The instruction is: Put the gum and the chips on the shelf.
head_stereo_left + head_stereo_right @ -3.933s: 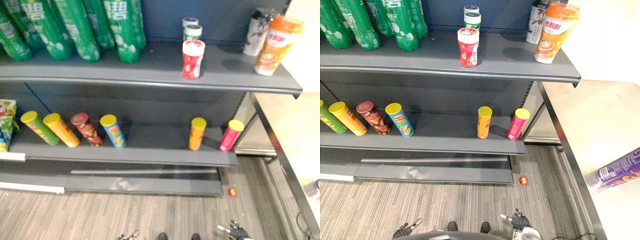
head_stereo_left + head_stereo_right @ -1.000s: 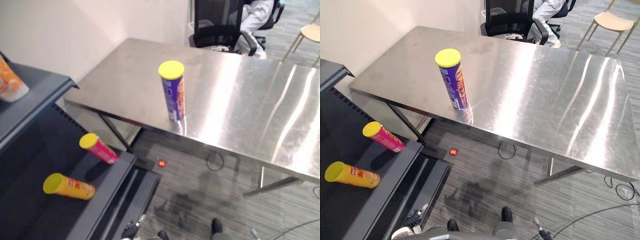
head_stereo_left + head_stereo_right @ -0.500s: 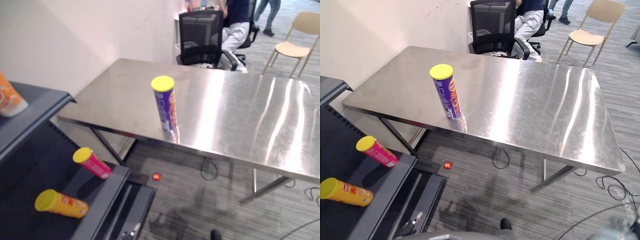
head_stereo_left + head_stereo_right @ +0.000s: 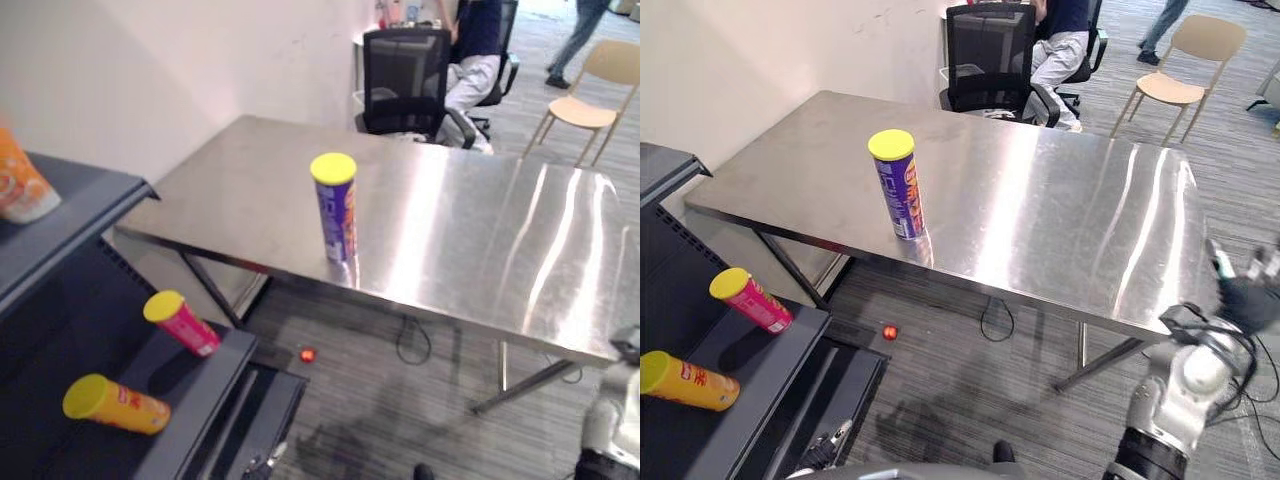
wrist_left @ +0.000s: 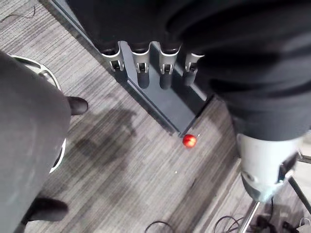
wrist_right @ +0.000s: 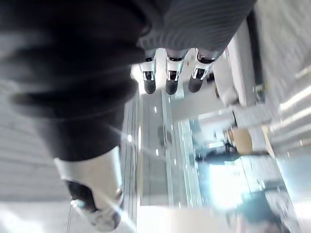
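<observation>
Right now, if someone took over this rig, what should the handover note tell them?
Left hand: open, empty, low over the floor.
Right hand: open, empty, raised by the near right corner of the steel table.
Purple chips can: upright on the table near its front edge, apart from both hands.
Shelf: lower board holds a pink can and an orange can.
Done: the purple can is not yet picked up; the state of the gum cannot be told here.
Left: grasp the purple can and carry it to the shelf.
</observation>
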### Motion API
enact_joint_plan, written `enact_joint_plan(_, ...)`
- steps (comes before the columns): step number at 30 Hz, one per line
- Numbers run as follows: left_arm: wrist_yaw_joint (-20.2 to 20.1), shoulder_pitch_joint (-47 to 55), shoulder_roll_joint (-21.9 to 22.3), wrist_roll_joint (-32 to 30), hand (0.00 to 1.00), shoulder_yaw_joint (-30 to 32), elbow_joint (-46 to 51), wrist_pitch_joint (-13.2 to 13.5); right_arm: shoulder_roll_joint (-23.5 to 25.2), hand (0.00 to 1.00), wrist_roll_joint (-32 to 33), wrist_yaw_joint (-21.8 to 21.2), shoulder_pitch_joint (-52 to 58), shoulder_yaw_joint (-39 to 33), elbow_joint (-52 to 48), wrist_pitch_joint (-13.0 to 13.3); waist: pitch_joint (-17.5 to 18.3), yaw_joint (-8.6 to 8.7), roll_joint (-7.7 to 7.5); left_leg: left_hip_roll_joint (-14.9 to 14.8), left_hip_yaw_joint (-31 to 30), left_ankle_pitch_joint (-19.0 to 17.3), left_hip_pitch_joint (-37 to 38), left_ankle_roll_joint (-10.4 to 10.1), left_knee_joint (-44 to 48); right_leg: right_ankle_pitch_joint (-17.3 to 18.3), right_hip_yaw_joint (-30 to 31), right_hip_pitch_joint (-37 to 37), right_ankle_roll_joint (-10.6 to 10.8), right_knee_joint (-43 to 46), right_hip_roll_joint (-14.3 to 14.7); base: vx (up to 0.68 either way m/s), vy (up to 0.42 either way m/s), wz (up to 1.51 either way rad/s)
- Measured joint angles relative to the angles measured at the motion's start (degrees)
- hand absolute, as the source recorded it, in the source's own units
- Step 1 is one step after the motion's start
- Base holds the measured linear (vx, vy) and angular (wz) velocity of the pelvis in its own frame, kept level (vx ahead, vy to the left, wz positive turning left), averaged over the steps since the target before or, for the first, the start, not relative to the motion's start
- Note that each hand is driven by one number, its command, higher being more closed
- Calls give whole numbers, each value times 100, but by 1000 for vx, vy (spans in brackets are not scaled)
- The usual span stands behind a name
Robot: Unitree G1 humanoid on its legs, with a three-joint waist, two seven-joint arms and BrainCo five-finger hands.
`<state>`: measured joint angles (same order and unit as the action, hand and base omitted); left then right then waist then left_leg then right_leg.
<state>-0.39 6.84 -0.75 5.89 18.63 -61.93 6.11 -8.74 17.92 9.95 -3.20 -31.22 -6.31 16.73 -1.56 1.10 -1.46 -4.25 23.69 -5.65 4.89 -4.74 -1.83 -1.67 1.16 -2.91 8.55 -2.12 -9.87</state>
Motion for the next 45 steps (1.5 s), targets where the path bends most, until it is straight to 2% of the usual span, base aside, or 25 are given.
enact_joint_plan(1, -2, -2, -13, 0, 0, -47, 0, 0, -23, 0, -1, -91, 1, 167, 0, -16, 0, -7, 0, 4, -25, 4, -8, 5, 0, 0, -22, 4, 0, 0, -5, -15, -41, 20)
enact_joint_plan(3, -29, -4, -99, -3, 0, -214, 8, 4, -123, 0, 14, -570, 7, 625, 4, -126, -9, -53, -14, 15, -113, 13, -80, 17, 37, -1, -117, 5, 1, 1, -24, -12, -41, 20)
enact_joint_plan(5, -57, -18, -134, -3, 0, -314, 37, 7, -286, 0, 16, -804, 7, 880, 69, -195, -16, -146, -25, 17, -158, 14, -92, 19, 52, -1, -150, 19, 1, 1, -27, -12, -33, 13)
enact_joint_plan(10, -117, -33, -181, 1, 0, -387, 36, 5, -558, 0, 21, -1178, -53, 1604, 221, -281, -42, -161, -51, 9, -374, 35, -192, 41, 107, -1, -333, 31, 0, 7, -39, -22, -37, 15)
enact_joint_plan(13, -122, -58, -196, 3, 0, -424, 43, 16, -627, 0, 23, -1204, -157, 1887, 272, -404, -69, -222, -67, 11, -416, 70, -254, 47, 108, 0, -390, 10, 0, 7, -48, -28, -33, 9)
enact_joint_plan(21, -111, -121, -196, 19, 0, -418, 117, 72, -657, 0, 22, -1290, -736, 2496, 512, -458, -255, -304, -88, 7, -583, 127, -298, 52, 98, 0, -526, 25, -1, 6, -47, -26, -27, 8)
enact_joint_plan(29, -98, -141, -194, 17, 0, -414, 128, 77, -651, 0, 22, -1202, -980, 2766, 848, -617, -303, -318, -80, -5, -743, 141, -360, 66, 95, -2, -719, 99, -3, -3, -40, 13, -18, 10)
enact_joint_plan(38, -37, -219, -195, 19, 0, -414, 161, 72, -594, 0, 112, -1165, -1480, 3202, 1184, -659, -476, -380, -91, -8, -905, 197, -359, 64, 85, -3, -881, 204, -5, -10, -46, -19, -18, 9)
enact_joint_plan(45, -2, -264, -195, 60, 0, -364, 179, 68, -592, 0, 110, -1134, -1853, 3417, 1445, -703, -562, -443, -110, 4, -1023, 372, -354, 57, -115, -3, -1012, 216, -6, -47, -37, -26, -25, 9)
